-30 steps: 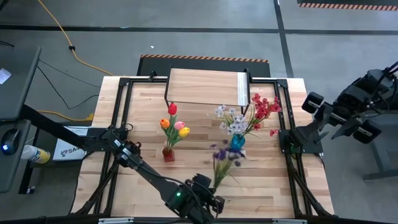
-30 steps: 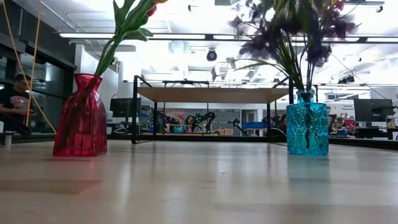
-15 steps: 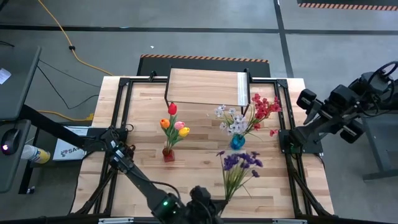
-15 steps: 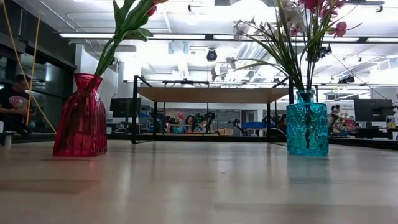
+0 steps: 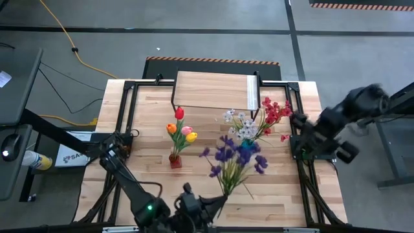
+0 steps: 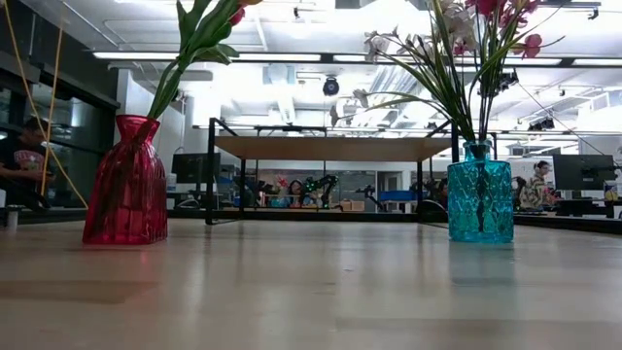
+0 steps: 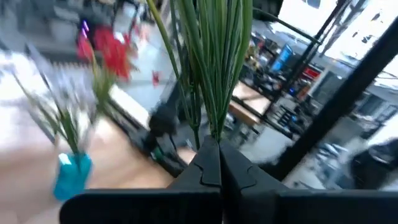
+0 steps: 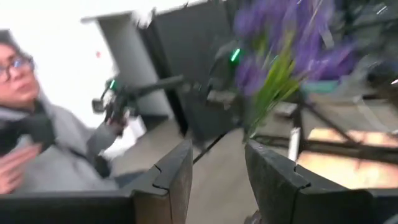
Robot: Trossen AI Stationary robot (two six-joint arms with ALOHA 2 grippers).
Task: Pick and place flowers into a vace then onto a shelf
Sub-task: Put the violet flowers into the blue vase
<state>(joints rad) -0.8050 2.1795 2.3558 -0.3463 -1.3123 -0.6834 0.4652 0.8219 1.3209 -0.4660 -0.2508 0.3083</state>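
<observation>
Swung leftward, purple spray stands clamped in left tool.

The left gripper sits at the near table edge, fingers pinched tight on green stems rising just ahead. The right gripper hangs off the table's right side, fingers parted, nothing between them.

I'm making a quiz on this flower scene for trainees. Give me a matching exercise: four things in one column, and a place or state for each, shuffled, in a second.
1. purple spray
2. tulips
3. white and red sprays
4. shelf

a. in the blue vase
b. bare on top
c. held by the left gripper
d. in the red vase

Pairs: 1-c, 2-d, 3-a, 4-b
</observation>
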